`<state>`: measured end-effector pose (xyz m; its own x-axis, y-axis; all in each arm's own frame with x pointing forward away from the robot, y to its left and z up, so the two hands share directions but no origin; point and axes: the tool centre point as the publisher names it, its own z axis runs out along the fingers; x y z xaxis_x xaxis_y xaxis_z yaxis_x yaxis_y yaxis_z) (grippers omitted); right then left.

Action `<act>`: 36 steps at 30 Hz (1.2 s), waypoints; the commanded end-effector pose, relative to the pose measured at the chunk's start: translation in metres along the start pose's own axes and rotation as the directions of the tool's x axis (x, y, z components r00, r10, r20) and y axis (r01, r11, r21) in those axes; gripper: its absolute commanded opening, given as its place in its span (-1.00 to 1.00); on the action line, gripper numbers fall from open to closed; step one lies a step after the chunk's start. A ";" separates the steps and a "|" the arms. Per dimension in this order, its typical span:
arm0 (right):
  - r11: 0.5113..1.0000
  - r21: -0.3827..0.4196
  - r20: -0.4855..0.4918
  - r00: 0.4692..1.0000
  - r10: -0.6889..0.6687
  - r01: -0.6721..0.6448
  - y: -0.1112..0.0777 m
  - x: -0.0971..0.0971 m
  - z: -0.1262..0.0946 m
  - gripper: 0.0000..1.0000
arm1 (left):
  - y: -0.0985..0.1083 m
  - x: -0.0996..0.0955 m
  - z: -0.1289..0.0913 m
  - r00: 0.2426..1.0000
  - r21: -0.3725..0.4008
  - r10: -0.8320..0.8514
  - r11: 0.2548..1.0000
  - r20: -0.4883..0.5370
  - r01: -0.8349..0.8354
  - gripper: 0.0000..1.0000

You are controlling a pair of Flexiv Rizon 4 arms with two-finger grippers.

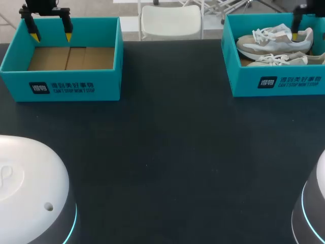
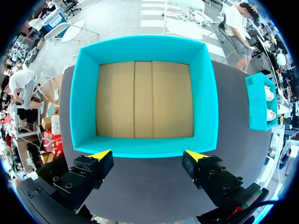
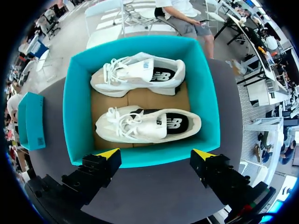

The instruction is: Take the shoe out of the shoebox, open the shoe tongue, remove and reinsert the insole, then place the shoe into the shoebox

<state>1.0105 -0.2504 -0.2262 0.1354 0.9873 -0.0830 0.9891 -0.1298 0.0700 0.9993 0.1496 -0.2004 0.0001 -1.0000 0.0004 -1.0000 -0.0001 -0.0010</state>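
Start state: nothing lifted yet.

- The right box (image 3: pixel 74 116) holds two shoes on its cardboard floor. They lie side by side, each on its sole, toes toward the bench middle. The near shoe (image 3: pixel 149 123) lies along the wall closest to you; the far shoe (image 3: pixel 140 74) lies along the back wall.
- Your right gripper (image 3: pixel 155 154) hangs above the right box, over its near wall. Its fingers (image 3: pixel 108 153) are spread wide and hold nothing. Judgement: this is a survey pose. From here the wrist camera takes in the whole box and both shoes before any descent, and the spread is ready for a shoe's width.
- Your left gripper (image 2: pixel 148 155) hangs above the left box (image 1: pixel 61 86), which is empty down to its cardboard floor. Its fingers (image 2: pixel 100 155) are also spread and hold nothing. Judgement: it is parked clear of the work, placed to come in later as the second hand for the tongue and insole.
- The two boxes sit well apart at the far corners of the bench (image 1: pixel 167 152), open tops up and printed walls toward you.
- The bench top is dark, matte and flat. The stretch between the boxes looks like the natural place to set a shoe down.

Judgement: the near shoe is the easier first pick, as its heel collar faces up and is reachable.
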 end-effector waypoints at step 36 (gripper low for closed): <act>0.997 -0.039 0.151 0.986 0.074 -0.069 0.035 -0.090 0.137 0.10 | 0.000 0.000 0.000 1.000 0.000 0.000 1.000 0.000 0.000 1.00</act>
<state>1.0349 -0.3564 -0.3457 0.2117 0.9523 -0.2196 0.9748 -0.1896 0.1173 0.9993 0.1494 -0.2004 0.0000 -1.0000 0.0003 -1.0000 0.0000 -0.0010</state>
